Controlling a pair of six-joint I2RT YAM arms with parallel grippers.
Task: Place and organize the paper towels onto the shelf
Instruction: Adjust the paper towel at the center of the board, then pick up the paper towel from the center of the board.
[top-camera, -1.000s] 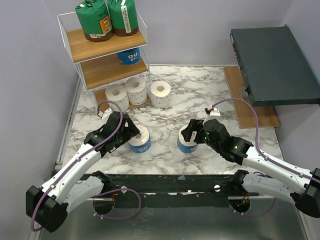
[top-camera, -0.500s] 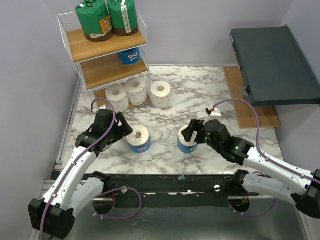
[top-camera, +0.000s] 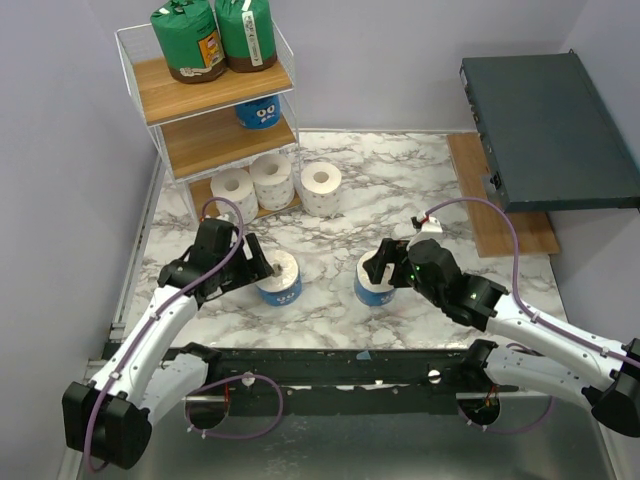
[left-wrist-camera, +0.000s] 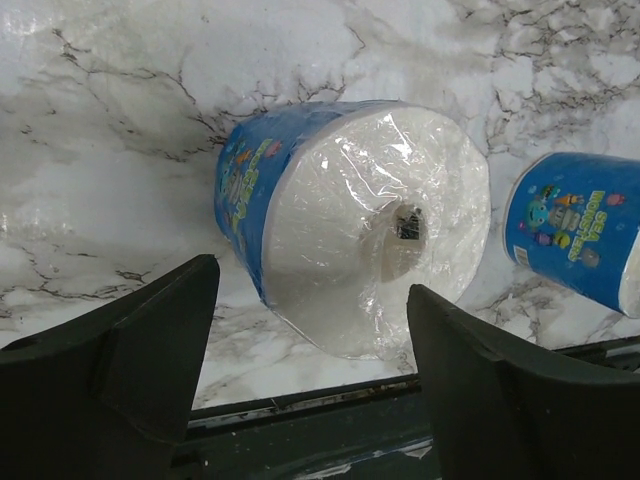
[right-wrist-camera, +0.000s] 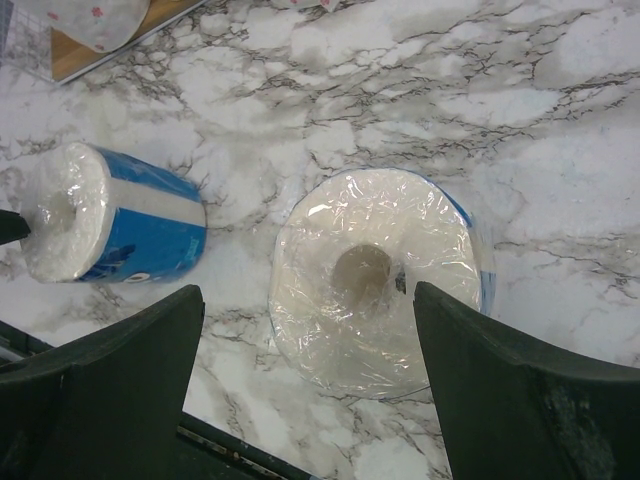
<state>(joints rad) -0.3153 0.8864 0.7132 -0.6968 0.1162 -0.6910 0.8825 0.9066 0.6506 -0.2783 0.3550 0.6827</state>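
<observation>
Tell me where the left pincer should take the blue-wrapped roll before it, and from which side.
Grip the blue-wrapped roll across its curved wall, coming from its left, where the open left pincer faces it. It stands on end and plastic covers the core, so the round sides are likely the surest hold.

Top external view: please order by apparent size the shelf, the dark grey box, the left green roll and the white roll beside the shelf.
1. The shelf and the dark grey box look about alike, so they are not ranked.
2. The left green roll, though it stands higher, nearer the camera.
3. The white roll.
</observation>
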